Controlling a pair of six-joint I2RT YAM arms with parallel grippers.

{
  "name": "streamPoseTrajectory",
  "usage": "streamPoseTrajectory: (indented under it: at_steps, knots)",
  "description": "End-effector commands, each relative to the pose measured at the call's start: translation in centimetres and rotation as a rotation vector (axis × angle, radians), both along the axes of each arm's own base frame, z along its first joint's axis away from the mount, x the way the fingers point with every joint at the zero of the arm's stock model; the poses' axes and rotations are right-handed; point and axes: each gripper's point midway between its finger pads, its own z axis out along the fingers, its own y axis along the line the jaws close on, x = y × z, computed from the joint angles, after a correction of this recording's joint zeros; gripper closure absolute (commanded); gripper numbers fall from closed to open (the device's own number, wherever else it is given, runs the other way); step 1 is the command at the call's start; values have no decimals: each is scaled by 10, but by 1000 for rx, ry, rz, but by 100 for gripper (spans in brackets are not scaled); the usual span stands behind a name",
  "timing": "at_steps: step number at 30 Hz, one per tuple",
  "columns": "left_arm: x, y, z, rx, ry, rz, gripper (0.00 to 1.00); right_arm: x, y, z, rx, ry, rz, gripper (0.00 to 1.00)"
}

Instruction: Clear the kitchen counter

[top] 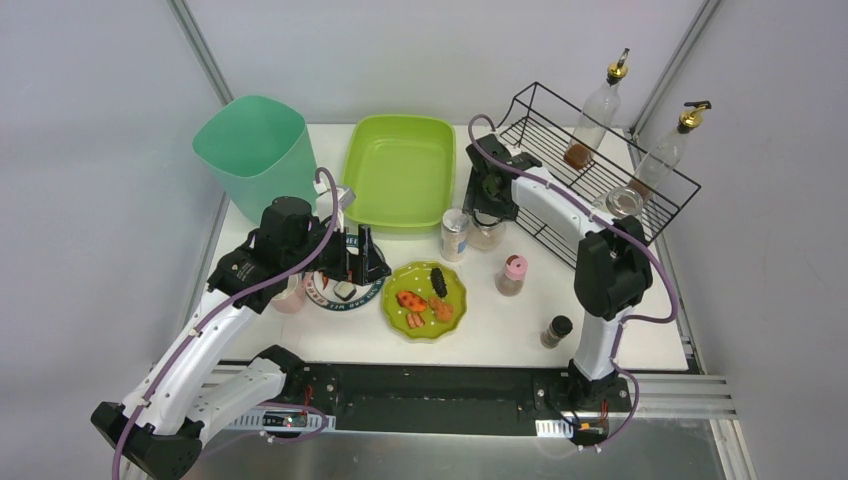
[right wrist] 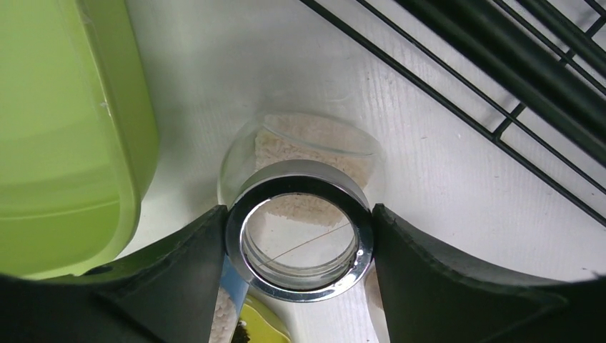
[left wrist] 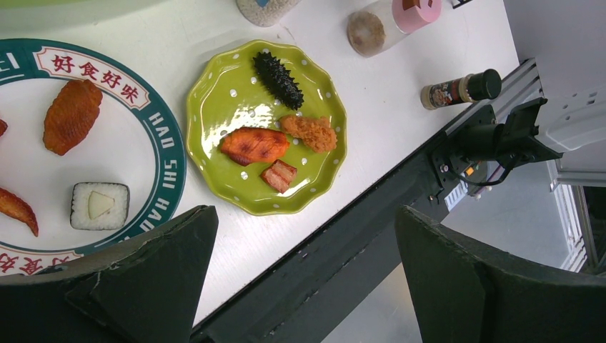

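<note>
I see R gripper [right wrist: 300,232] fingers clamped on glass jar [right wrist: 314,139], both pads against its chrome lid ring; jar of white grains sits on kitchen counter [right wrist: 200,71], btwn lime tub [right wrist: 64,143] and wire rack [right wrist: 500,86]; L gripper [left wrist: 306,214] fingers wide apart, nothing in them, over the counter, near green plate [left wrist: 214,107] w/ food.
</note>
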Motion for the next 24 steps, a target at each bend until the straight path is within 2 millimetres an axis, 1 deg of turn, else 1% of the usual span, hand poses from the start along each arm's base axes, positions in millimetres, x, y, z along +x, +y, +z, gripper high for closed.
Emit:
streamPoseTrajectory:
  at_steps: [1, 4, 8, 14, 17, 21, 23, 24]
  knots:
    - [-1, 1, 4, -10, -20, -8, 0, -5, -5, 34, -39, -52, 13, 65]
    - [0, 1, 4, -10, -17, -8, 0, -10, -7, 52, -38, -87, 17, 71]
    - [0, 1, 4, -10, -16, -8, 0, -19, -7, 84, 15, -138, 32, 73]
    - [0, 0, 3, -10, -12, -10, 0, -31, -15, 129, 50, -211, 41, 74]
    - [-1, 0, 3, -10, -11, -12, 0, -35, -22, 156, 55, -257, 41, 74]
    - [0, 0, 2, -9, -7, -11, 0, -34, -32, 194, 68, -325, 36, 73]
    - [0, 0, 1, -8, -4, -10, 0, -30, -41, 210, 69, -345, 18, 73]
    - [0, 0, 1, -7, -3, -10, 0, -26, -47, 221, 66, -365, 9, 73]
